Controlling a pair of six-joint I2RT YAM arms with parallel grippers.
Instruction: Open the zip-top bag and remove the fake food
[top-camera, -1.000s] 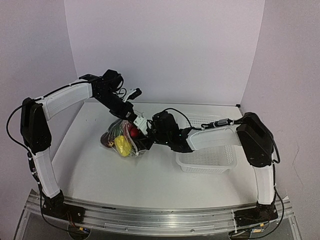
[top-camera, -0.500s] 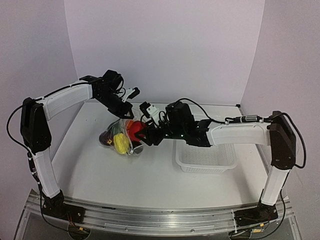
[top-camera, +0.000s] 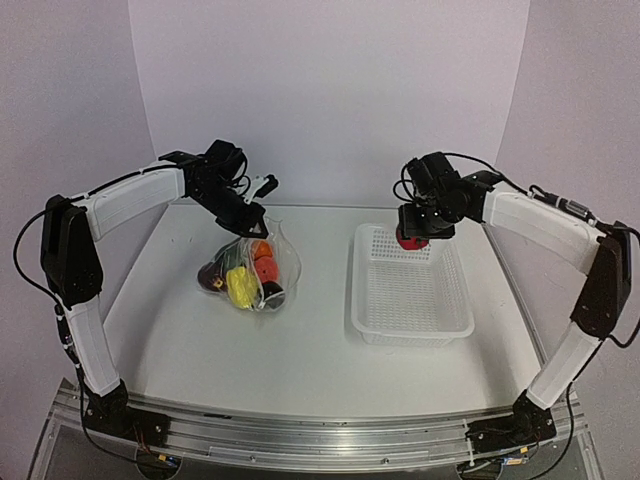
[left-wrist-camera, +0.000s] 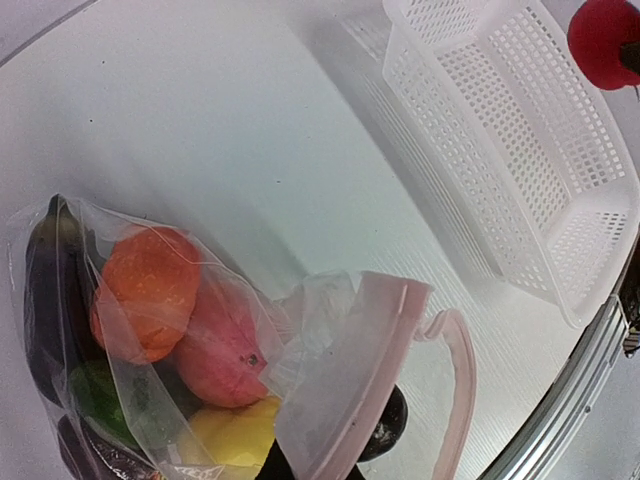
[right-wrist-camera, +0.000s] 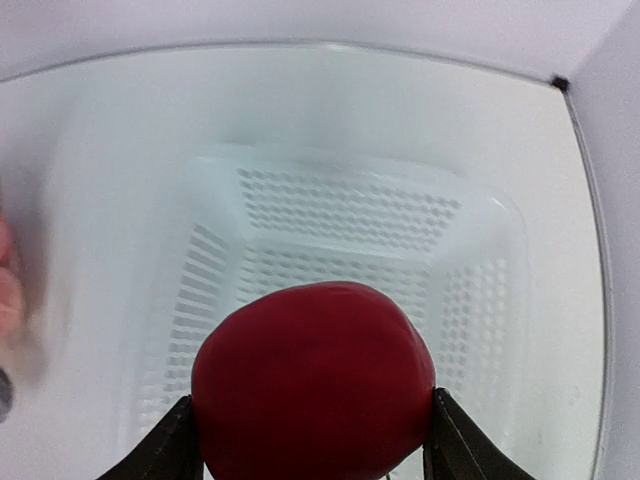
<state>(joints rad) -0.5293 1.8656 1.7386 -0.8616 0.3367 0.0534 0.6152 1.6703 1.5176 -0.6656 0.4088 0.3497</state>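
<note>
White table: zip-top bag left of centre; white mesh basket right, apart.

The white tabletop sits inside plain, pale purple walls. A shiny metal rail runs along its near edge. The light is soft.

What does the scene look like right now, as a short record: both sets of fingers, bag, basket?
left fingers: shut on the upper edge of the clear crinkly plastic zip-top bag
right fingers: shut on a glossy red toy fruit, held above the far end of the white mesh plastic basket
bag mouth: open, pink zip strip parted
in bag: orange, pink-red, yellow, green, dark purple and black toy pieces
basket contents: no pieces inside
</note>
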